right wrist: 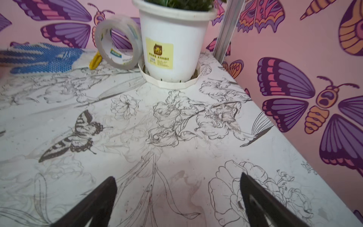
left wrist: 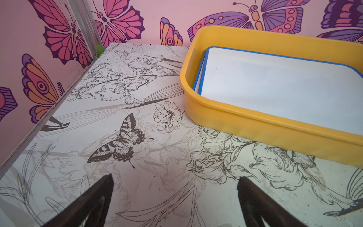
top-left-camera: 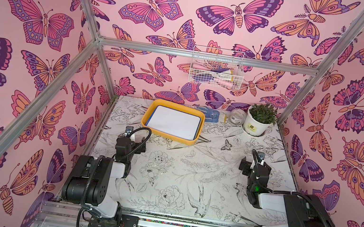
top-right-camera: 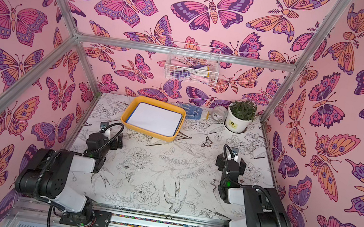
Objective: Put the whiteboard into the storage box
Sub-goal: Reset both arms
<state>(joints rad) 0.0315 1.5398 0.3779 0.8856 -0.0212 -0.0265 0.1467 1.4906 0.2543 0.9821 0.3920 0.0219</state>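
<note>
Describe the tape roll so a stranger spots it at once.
Look to the table's far right corner, where a white plant pot stands. Right beside the pot, between it and a blue glove, is the tape roll: the only clear ring there, standing on edge.

My left wrist view cuts off the storage box [left wrist: 275, 129], and the top whiteboard [left wrist: 284, 88] hides most of the lower whiteboard [left wrist: 198, 78]. I cannot name what lies in the wire basket [top-left-camera: 215, 82].

Twin black-and-white arms!
White shells, black joints on left arm [top-left-camera: 99, 180] and right arm [top-left-camera: 294, 210]; ribbed black cables [top-left-camera: 329, 225]; left gripper [left wrist: 175, 176] fingers [left wrist: 94, 198] dark, tapered.
</note>
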